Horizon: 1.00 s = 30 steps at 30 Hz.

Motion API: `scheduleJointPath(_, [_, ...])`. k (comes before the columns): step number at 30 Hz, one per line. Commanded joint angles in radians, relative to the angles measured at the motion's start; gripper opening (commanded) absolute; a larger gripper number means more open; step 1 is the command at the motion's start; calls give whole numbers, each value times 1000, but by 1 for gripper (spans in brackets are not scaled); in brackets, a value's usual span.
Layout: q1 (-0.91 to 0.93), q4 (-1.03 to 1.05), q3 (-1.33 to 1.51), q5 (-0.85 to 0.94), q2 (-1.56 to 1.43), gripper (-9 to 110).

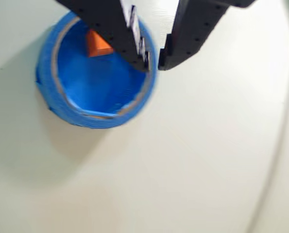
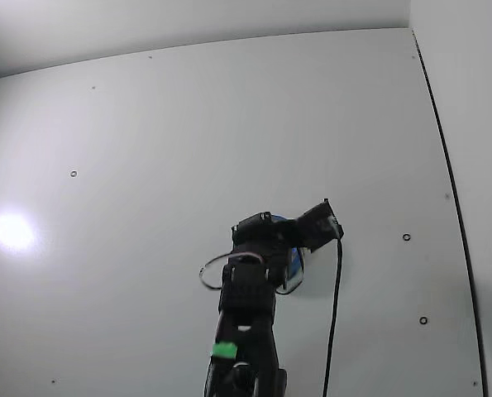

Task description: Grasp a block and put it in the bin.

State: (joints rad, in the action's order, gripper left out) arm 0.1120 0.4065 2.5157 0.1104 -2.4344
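In the wrist view the round blue bin (image 1: pixel 93 120) sits on the white table at the upper left. The small orange-red block (image 1: pixel 98 44) lies inside it near the far wall, partly covered by my left finger. My gripper (image 1: pixel 153 64) hovers over the bin's right rim. Its black fingers (image 1: pixel 193 34) stand a little apart at the tips and hold nothing. In the fixed view the arm (image 2: pixel 246 306) covers most of the bin; only a sliver of blue (image 2: pixel 296 263) shows. The block is hidden there.
The white table (image 2: pixel 146 165) spreads wide to the left and back. A dark seam (image 2: pixel 444 165) runs along its right side, also seen in the wrist view (image 1: pixel 280 136). A black cable (image 2: pixel 335 314) hangs beside the arm.
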Motion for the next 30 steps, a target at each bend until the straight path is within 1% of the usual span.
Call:
scheduleJointPath(1, [5, -15, 43, -112, -327, 0])
scheduleJointPath(7, [-14, -15, 261, -275, -784, 0])
scheduleJointPath(10, [-81, -15, 371, -302, -956, 0])
scheduleJointPath(12, [-146, -15, 434, -298, -950, 0])
scheduleJointPath(16, [-279, -14, 538, -249, -836, 0])
scheduleJointPath(20, [-380, -15, 578, -227, -723, 0])
scheduleJointPath(25, [-410, -15, 589, -250, -638, 0])
scheduleJointPath(30, [-410, -15, 589, -256, -623, 0])
